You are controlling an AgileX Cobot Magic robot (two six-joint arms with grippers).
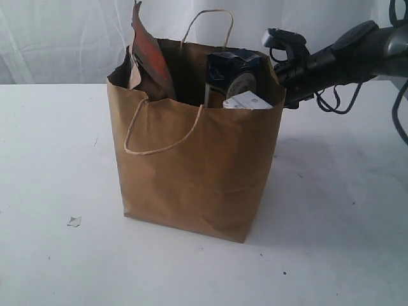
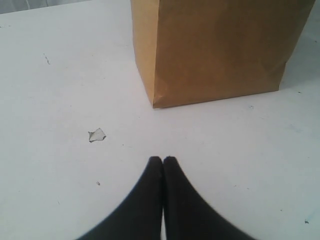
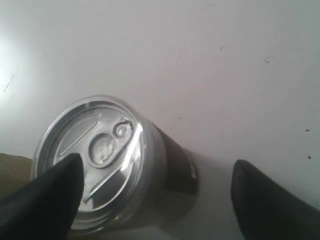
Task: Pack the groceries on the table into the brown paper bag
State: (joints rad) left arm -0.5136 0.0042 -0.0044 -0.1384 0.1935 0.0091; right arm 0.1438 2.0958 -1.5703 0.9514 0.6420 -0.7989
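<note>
**Bag packed on the table, but plenty I can't make out**

Hidden stuff first. The tall brown kraft paper bag [image 1: 191,172] blocks most of what's inside it. Only three things poke over the rim: a brown-orange pouch [image 1: 150,57], a dark blue packet [image 1: 233,67] I can't read, and the corner of a small white carton [image 1: 245,102].

The left claw [image 2: 163,161] shows only in its own wrist view. It's pinched fully together with nothing in it, over the white table [image 1: 51,159] and facing the bag.

The right claw [image 3: 155,172] is spread wide, with one pull-tab silver can [image 3: 100,150] between its fingers. One finger [image 3: 45,200] overlaps the lid's edge and the other sits apart from the can. I can't tell what the can rests on.

Counts:
- one bag, standing mid-table
- two twisted paper loop handles [image 1: 207,25]
- one can
- one small paper scrap [image 1: 74,221] on the table near the bag
</note>
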